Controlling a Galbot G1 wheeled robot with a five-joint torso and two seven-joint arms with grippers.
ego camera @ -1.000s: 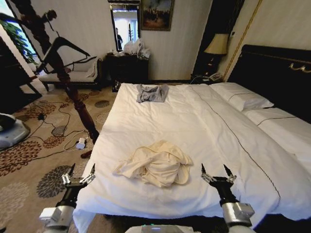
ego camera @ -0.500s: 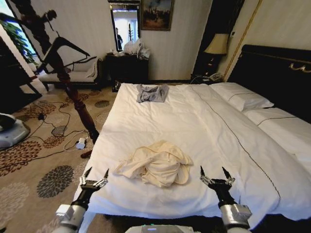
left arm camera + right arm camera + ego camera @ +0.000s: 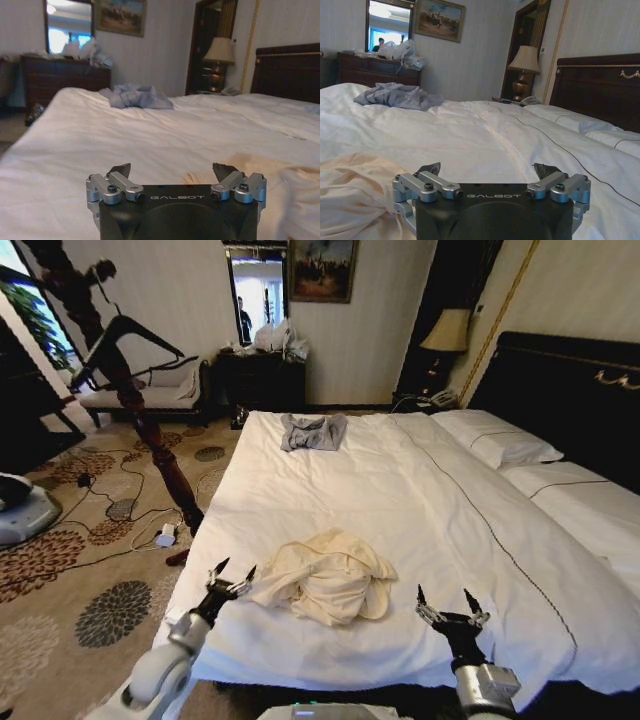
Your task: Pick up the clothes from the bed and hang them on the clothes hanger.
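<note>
On the far left, the dark wooden coat stand (image 3: 150, 430) leans over the patterned carpet (image 3: 70, 540), and a black hanger (image 3: 125, 335) sits on one of its arms, the stand's foot close beside the bed (image 3: 420, 510). The left gripper (image 3: 232, 580) has swung in from beyond the mattress edge over the last second and now hovers just beside the left end of the cream shirt (image 3: 325, 575), its fingers spread wide and holding nothing; in the left wrist view the pale cloth lies to the right, by and beyond the right fingertip. That puts the reach close to its end, and a grasp looks like the step in hand, though the shirt is not yet gripped. The shirt lies crumpled near the foot of the bed, while a small grey garment (image 3: 313, 430) rests far up the sheet. To the right, the right gripper (image 3: 448, 612) waits over the sheet, also wide open and empty, having barely shifted.
</note>
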